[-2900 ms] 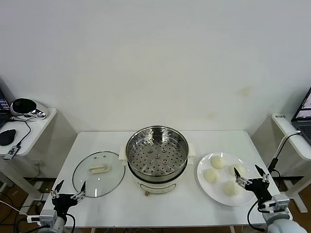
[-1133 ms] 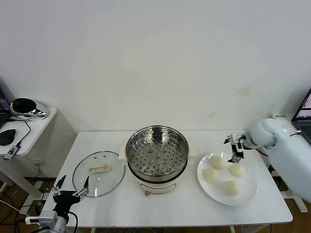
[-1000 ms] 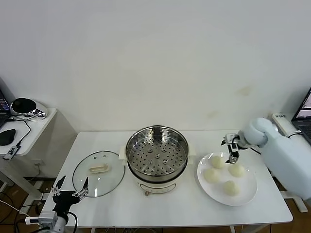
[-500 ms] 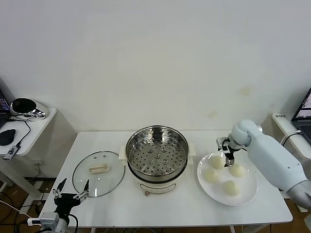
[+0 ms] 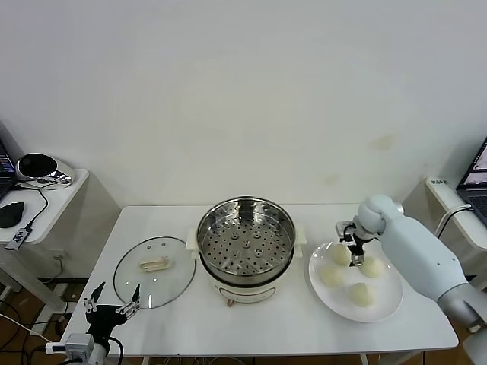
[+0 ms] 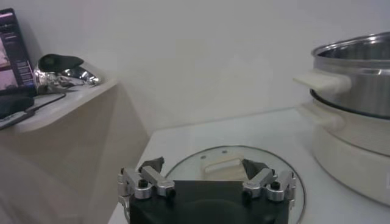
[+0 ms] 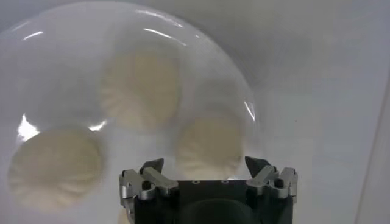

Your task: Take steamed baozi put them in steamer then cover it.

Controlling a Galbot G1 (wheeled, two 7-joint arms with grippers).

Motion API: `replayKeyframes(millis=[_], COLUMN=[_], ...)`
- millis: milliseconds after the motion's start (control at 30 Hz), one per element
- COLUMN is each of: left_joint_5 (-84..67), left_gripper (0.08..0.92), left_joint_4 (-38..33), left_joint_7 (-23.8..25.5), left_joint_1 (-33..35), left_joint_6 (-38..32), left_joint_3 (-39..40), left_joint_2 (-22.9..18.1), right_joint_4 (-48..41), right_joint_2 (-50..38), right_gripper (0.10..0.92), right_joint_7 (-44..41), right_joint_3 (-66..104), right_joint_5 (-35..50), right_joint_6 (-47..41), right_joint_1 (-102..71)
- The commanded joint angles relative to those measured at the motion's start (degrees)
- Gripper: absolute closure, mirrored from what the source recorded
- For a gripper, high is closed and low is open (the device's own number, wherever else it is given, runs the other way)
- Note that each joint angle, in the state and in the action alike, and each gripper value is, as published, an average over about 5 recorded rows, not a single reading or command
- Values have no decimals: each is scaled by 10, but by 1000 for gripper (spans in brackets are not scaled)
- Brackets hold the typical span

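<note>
Your right gripper [image 5: 349,242] has swung left over the round cream-white buns [image 5: 340,254] at centre right, jaws spread, holding nothing; left gripper [image 5: 111,300] parked lower left, jaws apart.

Shiny perforated steel steamer [image 5: 246,245], matt pleated dough baozi [image 7: 141,89], glossy white plate [image 5: 388,298], clear glass lid [image 5: 155,272]

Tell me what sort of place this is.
Probably a robot test lab staged as a kitchen: a steamer and plate of baozi on a plain white table, with laptops on side desks.
</note>
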Motion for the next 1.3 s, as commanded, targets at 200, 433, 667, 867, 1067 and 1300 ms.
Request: replayKeyframes(millis=[200,433,667,867,1067,1300], left_joint_5=[2,2,3,3,3,-2], left_gripper=[177,177,177,177,177,177], left_joint_4=[5,5,5,8,3,-6], left_joint_7=[0,1,1,1,2,-1], left_joint_1=[-2,-2,-5,-12,-20,-22], left_joint_6=[-1,-1,-1,-1,1,1], left_joint_3=[0,0,2,5,7,0], left_joint_2=[0,1,0,0,-1,3], right_joint_4=[-20,-15,24,77,102,35], right_joint_2=[13,7,-26,-68,-80,4], right_gripper=[203,324,400,420,423,416], right_joint_7=[36,35,21,5,-19,-47], right_joint_3=[-3,-3,-2,-33,-132,-260], right_joint_5=[10,18,49,109,231,341], right_joint_6=[0,-3,-14,-30,-53,-52], right_joint_1=[1,2,9,62,210,388])
